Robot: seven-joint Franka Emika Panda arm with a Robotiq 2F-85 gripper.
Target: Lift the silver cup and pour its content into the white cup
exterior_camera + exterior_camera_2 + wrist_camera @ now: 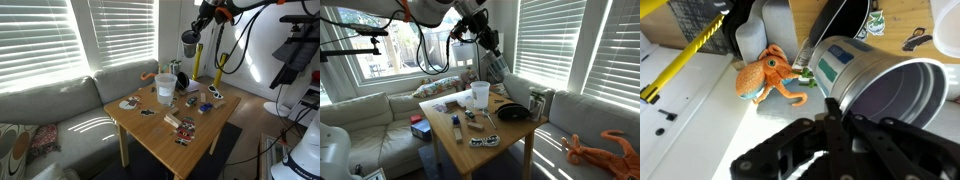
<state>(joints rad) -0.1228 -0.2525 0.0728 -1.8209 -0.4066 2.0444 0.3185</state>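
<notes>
The silver cup point(189, 43) is held high above the far side of the wooden table point(160, 135), clamped in my gripper point(191, 33). In an exterior view the cup point(497, 68) hangs tilted, up and to the right of the white cup point(479, 94). The white cup point(164, 88) stands upright on the table. In the wrist view the silver cup point(880, 85) lies sideways between the black jaws point(835, 125), and its dark open mouth shows. I cannot tell what is inside it.
Small items lie scattered on the table, with an open black case point(513, 112), and yellow posts stand point(218, 76) beyond the table. An orange octopus toy point(595, 148) lies on the couch and also shows in the wrist view point(770, 75). A grey couch point(50, 105) borders the table.
</notes>
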